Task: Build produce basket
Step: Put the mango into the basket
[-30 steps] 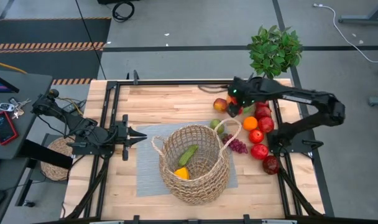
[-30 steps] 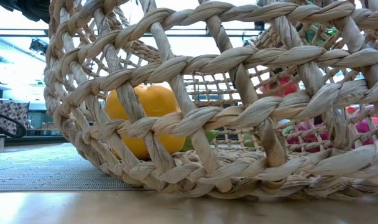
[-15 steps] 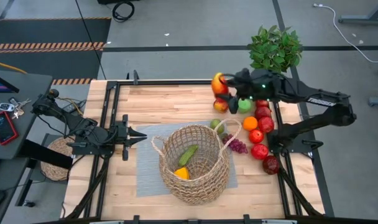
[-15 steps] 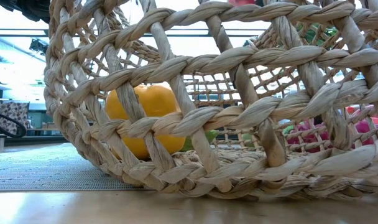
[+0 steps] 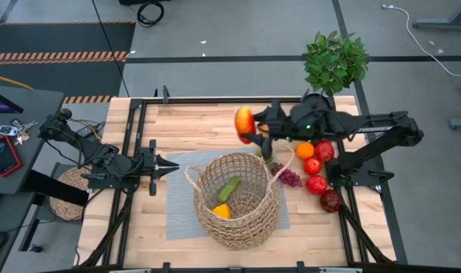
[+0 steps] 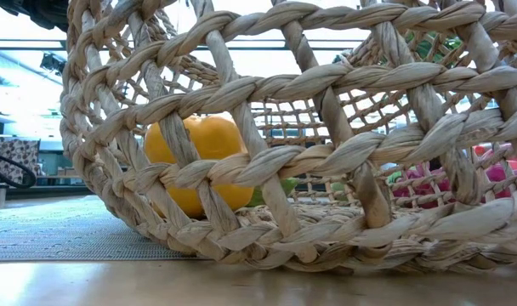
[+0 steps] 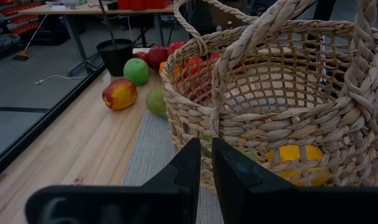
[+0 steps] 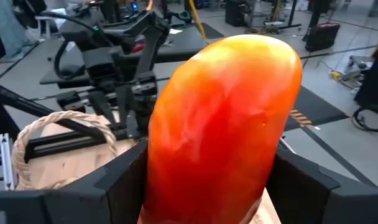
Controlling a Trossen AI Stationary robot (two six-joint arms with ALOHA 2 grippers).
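The wicker basket [image 5: 236,199] stands on a grey mat [image 5: 179,208] and holds a green piece [image 5: 230,188] and a yellow-orange piece [image 6: 199,157]. My right gripper [image 5: 253,126] hangs above the table just beyond the basket's far rim, shut on an orange-red oblong fruit [image 5: 244,121]. More produce lies at the right: an orange [image 5: 305,150], red fruits [image 5: 316,184] and purple grapes [image 5: 290,178]. A red-yellow apple [image 7: 120,94] and a green apple [image 7: 136,71] also rest on the table. My left gripper [image 5: 173,165] is shut, just left of the basket's wall. My right gripper pinches the orange-red fruit by its two long sides [image 8: 170,155] between its two fingers [image 8: 108,186]. The fingers come nearly level from the table's right and lie across the fruit. The fruit stands on end in the hold, lifted clear of the table.
A leafy plant [image 5: 335,61] in a dark pot stands at the far right corner. A round woven mat [image 5: 66,195] lies off the table's left edge, and a phone [image 5: 3,155] rests on a side desk. Bare wood lies far left and near the front edge.
My right gripper has risen from the produce pile at the far right with the orange-red fruit. It has gone toward the table's left, to a spot over the basket's far rim, and has tipped from pointing down to nearly level. The fruit is now lifted clear.
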